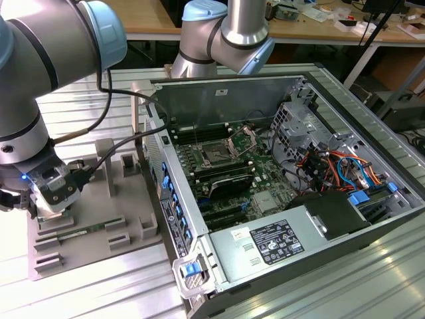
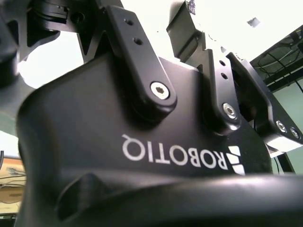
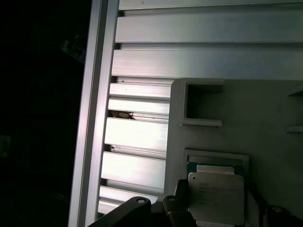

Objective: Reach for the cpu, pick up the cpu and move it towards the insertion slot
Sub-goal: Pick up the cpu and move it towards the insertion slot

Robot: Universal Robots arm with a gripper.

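your pincer [image 3: 223, 208] sat right at the cpu [image 3: 216, 194], which lay on the grey tray [image 3: 265, 118]; its jaws were part open. the insertion slot [image 1: 216, 154] lay well apart.

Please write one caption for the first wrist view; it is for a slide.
The gripper at the cpu, which sits at its pocket in the grey tray on the ribbed metal table.

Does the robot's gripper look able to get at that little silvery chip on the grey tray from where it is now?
Probably yes. The gripper hangs low over the grey tray, and in the first wrist view the cpu lies uncovered in its recess close beneath it, with nothing in between.
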